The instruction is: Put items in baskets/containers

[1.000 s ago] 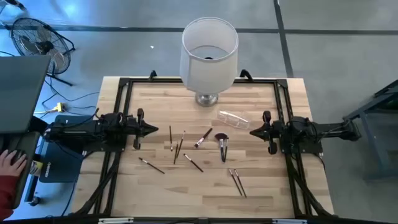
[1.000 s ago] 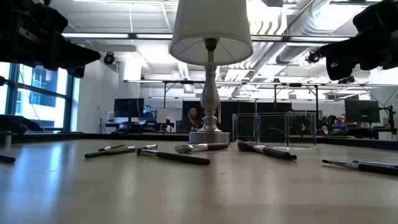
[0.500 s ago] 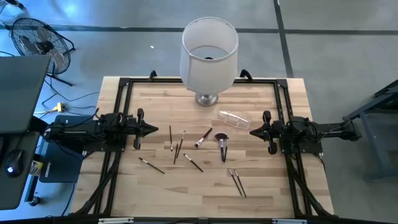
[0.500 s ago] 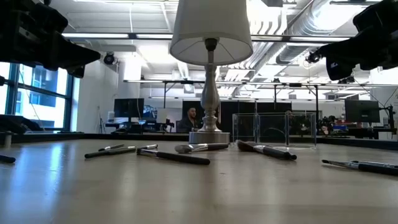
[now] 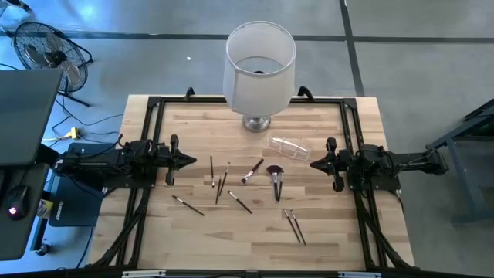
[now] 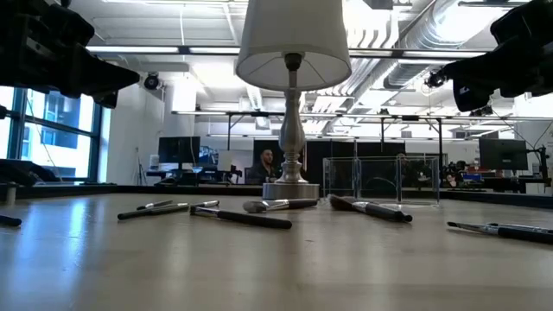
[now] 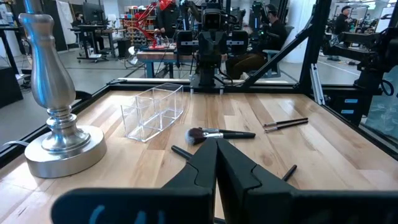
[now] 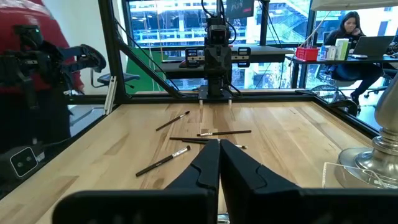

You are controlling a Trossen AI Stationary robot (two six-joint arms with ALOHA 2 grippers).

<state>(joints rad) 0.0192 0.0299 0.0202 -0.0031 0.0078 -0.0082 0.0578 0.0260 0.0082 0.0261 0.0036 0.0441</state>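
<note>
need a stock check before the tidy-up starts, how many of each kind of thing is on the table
thin brushes: 9 that can be told apart in the high view (a few lie close together, so maybe more)
big fluffy brush: 1
clear box: 1
lamp: 1
total: 12
</note>
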